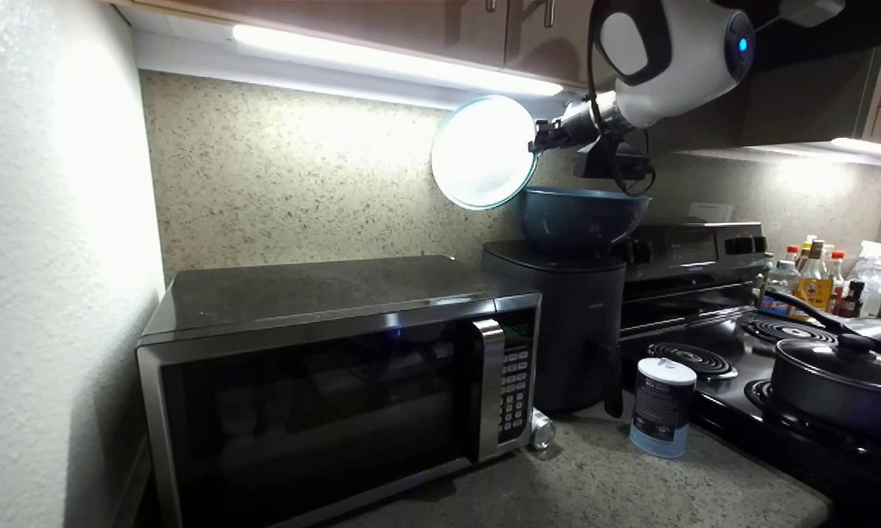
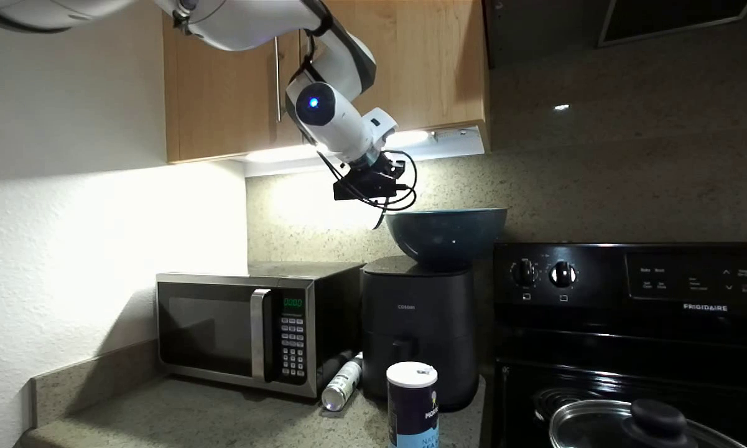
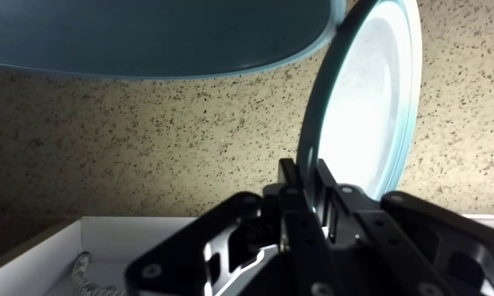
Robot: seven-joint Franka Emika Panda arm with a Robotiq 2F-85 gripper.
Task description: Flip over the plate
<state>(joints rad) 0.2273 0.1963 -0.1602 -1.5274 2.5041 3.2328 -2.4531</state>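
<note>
The plate [image 1: 483,152] is white with a pale blue rim and stands nearly upright in the air, in front of the speckled backsplash. It is bright and round in an exterior view, and only a thin edge of it [image 2: 379,219] shows in an exterior view. In the wrist view the plate [image 3: 362,102] is seen steeply from the side. My gripper [image 3: 306,172] is shut on the plate's rim, one finger on each face. In an exterior view the gripper [image 1: 535,138] holds the rim at the plate's right side.
A dark teal bowl [image 1: 583,220] sits on the black air fryer [image 2: 417,330], close to the plate; I cannot tell if they touch. The microwave [image 1: 323,396] is below the plate. Cabinets [image 2: 230,81] hang above. A salt canister [image 2: 412,404] and stove [image 2: 566,274] are nearby.
</note>
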